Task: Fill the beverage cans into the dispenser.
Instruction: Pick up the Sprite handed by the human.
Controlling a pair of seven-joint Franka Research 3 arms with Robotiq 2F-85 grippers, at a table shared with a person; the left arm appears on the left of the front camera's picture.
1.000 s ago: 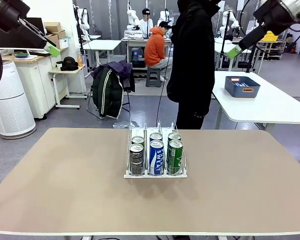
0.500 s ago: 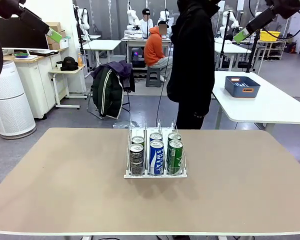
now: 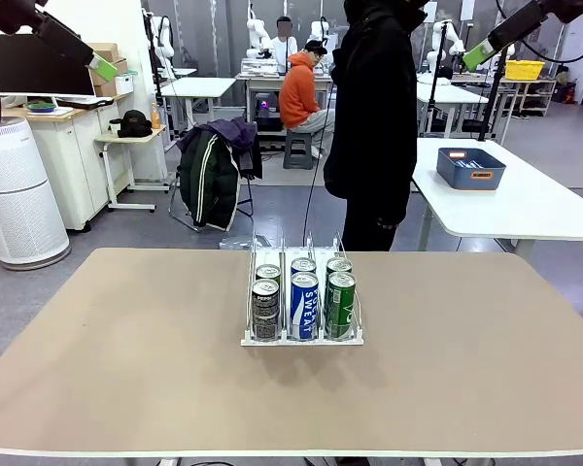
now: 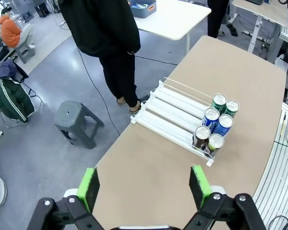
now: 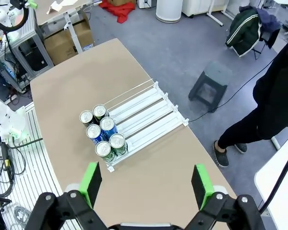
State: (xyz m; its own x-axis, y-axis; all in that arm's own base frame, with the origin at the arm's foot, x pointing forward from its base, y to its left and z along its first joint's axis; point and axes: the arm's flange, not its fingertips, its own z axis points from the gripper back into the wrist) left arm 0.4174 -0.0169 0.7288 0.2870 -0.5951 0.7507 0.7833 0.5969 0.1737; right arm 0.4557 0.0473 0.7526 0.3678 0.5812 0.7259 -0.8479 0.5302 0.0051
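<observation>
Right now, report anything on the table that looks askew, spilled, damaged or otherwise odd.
Nothing stands out. Six beverage cans stand upright in the dispenser, two per lane, bunched at the end nearest the robot. The dispenser sits flat on the table, and no tipped can or spill shows.

We see six cans (image 3: pixel 303 296) upright in the clear rack (image 3: pixel 301 341), two per lane. They fill its near end.

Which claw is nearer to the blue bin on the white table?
Right. The right claw is high up on the right, on the same side as the bin. The left claw is high up at the far left, well away from it.
</observation>
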